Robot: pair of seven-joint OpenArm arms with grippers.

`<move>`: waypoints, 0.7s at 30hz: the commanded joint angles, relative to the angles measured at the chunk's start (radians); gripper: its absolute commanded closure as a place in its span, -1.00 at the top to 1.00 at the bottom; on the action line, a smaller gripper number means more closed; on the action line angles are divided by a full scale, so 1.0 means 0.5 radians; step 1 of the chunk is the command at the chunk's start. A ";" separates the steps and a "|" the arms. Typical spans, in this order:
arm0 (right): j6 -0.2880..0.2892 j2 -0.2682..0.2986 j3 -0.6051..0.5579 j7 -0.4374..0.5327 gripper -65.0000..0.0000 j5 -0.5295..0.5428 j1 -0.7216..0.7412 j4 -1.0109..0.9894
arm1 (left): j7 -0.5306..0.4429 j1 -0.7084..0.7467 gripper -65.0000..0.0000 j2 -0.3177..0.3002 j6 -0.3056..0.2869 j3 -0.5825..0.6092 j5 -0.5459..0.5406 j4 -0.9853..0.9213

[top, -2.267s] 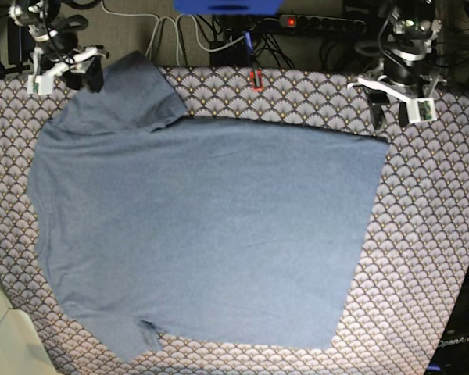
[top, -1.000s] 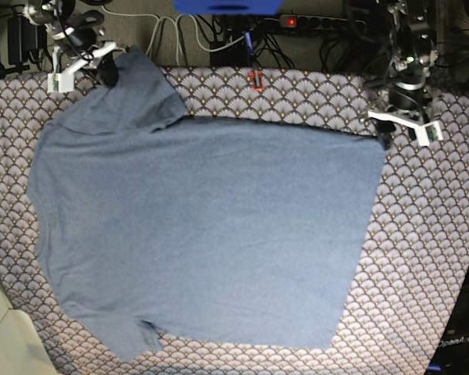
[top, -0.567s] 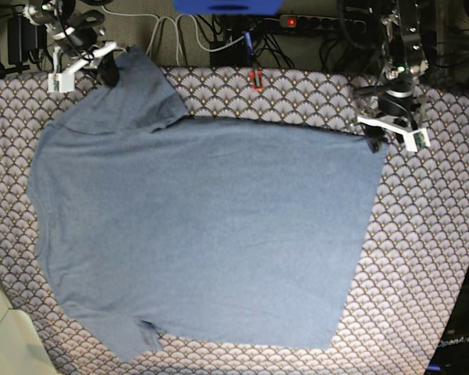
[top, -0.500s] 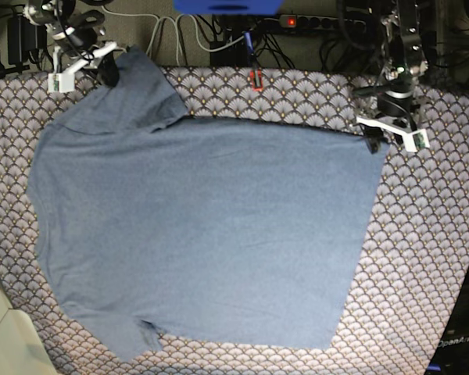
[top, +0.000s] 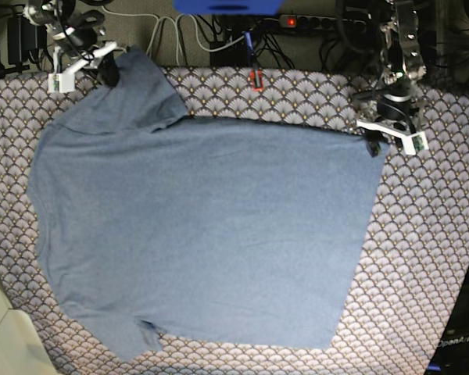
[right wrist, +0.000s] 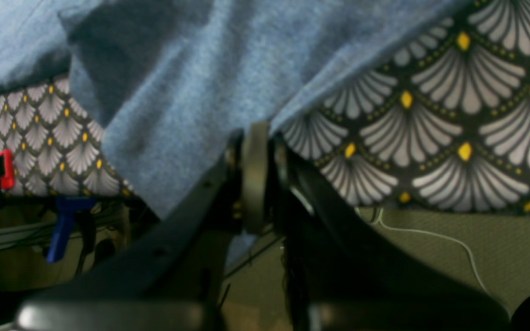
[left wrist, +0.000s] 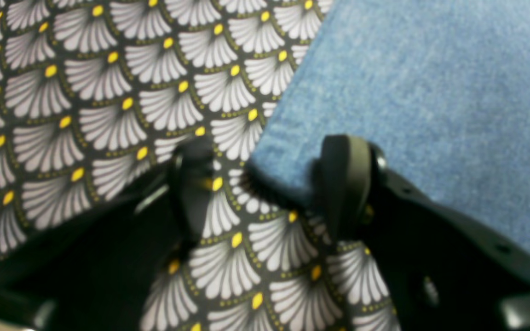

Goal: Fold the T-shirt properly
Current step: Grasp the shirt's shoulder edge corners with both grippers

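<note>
The slate-blue T-shirt (top: 211, 234) lies spread flat on the patterned cloth, plain side up, with no lettering showing. My right gripper (top: 108, 72) is at the far left and is shut on the edge of the upper sleeve. In the right wrist view the jaws (right wrist: 256, 179) pinch blue fabric (right wrist: 191, 101) near the table's back edge. My left gripper (top: 373, 145) stands open at the shirt's far right corner. The left wrist view shows that corner (left wrist: 430, 92) reaching into the gap of the left gripper (left wrist: 267, 184), with one finger (left wrist: 343, 184) over the hem.
A fan-patterned tablecloth (top: 422, 250) covers the table. Cables and a power strip (top: 320, 22) run along the back edge, and a red clamp (top: 255, 78) sits there too. A blue clamp (right wrist: 62, 225) hangs below the edge. A pale object (top: 0, 336) sits at the front left.
The left gripper has come down and leftward onto the shirt's far right corner. The right gripper moved onto the sleeve earlier and has stayed shut there for the last second.
</note>
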 commanded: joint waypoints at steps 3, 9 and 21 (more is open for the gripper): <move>-0.003 -0.004 -0.014 -0.202 -1.00 -0.136 -0.034 -0.026 | 0.049 0.001 0.09 -0.015 -0.002 -0.002 -0.011 0.006; -0.003 -0.004 -0.014 -0.199 -1.00 -0.136 -0.034 -0.023 | 0.049 0.001 -0.66 -0.012 -0.002 -0.002 -0.011 0.000; -0.003 0.085 -0.014 -0.193 -1.00 -0.133 -0.003 -0.014 | 0.055 0.016 -0.99 -0.012 -0.002 -0.002 -0.011 0.080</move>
